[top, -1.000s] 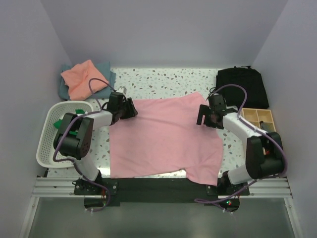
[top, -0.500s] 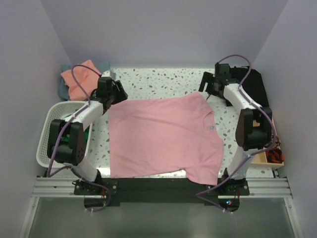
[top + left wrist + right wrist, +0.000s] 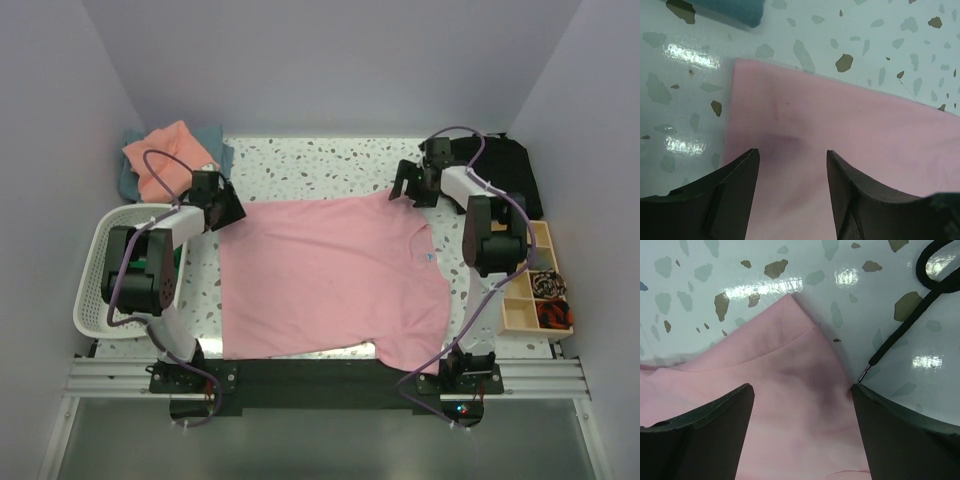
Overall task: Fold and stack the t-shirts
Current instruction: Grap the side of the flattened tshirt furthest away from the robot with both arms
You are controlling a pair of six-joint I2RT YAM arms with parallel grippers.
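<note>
The light pink t-shirt lies spread flat at the centre of the counter. The left fingers stand released over its far-left corner. The right fingers stand released over its far-right corner, grasping nothing.

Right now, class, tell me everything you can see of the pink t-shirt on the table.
The pink t-shirt is plain, soft and cotton-like, spread flat and mostly smooth on the speckled table. It lies sideways: hem to the left, neck with a small label to the right. The left claw stands open over its far hem corner, the right claw open over its far sleeve.
</note>
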